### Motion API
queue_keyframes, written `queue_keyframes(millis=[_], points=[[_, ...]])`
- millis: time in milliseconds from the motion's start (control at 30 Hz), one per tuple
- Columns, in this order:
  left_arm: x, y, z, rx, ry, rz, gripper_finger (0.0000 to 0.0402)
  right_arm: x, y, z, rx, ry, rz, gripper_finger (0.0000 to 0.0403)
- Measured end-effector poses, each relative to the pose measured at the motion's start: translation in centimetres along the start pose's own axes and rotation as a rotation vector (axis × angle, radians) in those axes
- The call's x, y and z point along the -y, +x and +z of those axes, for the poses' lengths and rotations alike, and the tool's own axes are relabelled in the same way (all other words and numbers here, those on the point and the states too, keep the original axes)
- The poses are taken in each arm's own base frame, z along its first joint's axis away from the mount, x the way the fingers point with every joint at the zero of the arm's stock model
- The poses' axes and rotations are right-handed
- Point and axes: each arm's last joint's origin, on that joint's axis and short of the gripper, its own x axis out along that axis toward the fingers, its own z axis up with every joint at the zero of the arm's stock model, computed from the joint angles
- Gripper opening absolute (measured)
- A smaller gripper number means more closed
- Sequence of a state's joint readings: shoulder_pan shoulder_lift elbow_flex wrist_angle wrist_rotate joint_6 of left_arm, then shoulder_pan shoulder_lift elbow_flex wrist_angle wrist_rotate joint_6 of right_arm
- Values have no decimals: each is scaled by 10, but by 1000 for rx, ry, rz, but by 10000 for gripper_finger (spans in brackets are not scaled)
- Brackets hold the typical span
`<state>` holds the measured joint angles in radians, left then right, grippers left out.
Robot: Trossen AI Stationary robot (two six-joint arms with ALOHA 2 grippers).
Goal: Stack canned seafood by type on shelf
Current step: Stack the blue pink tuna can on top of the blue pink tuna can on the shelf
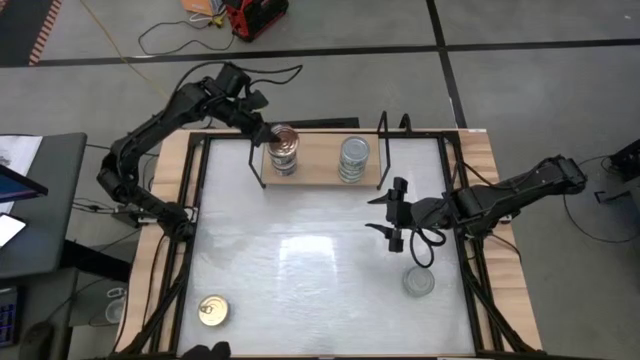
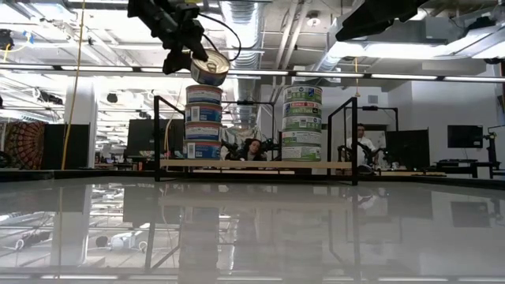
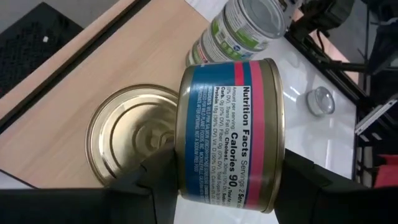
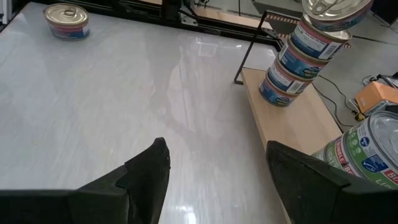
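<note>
So the left gripper [image 2: 192,49] is up over the left end of the shelf [image 1: 315,170], fingers clamped on a blue-and-pink labelled tin [image 3: 230,134] with a gold lid, holding it tilted just above the stack of matching blue tins [image 2: 203,122]. From the low view the held tin sits right over the top of that stack, looks like barely apart from it, but I can't tell for sure if it's touching. The left wrist view shows the gold lid of the stack's top tin [image 3: 134,134] right beside the held one. Further along the same board there's a second stack, green-labelled tins [image 2: 301,122] with silver-grey lids, standing upright. The right gripper [image 1: 397,213] hangs over the white tabletop [image 1: 300,280] in front of the shelf, its fingers spread apart with nothing between them. Two loose tins are still out on the table: a gold-lidded one [image 1: 213,311] near the front left corner and a silver-lidded one [image 1: 419,282] just beside the right gripper.
</note>
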<state>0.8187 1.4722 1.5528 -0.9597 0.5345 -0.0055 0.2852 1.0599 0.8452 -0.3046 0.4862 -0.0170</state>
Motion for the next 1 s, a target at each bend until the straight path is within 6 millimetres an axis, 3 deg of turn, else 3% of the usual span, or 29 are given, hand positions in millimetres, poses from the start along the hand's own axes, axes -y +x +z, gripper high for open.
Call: queue_keyframes(millis=[533,1000], points=[[-17,-9,0,23,-92,5,190,0,0,1,7,-5,0,292],[-15,-6,5,68,-117,-12,190,0,0,1,10,-6,0,292]])
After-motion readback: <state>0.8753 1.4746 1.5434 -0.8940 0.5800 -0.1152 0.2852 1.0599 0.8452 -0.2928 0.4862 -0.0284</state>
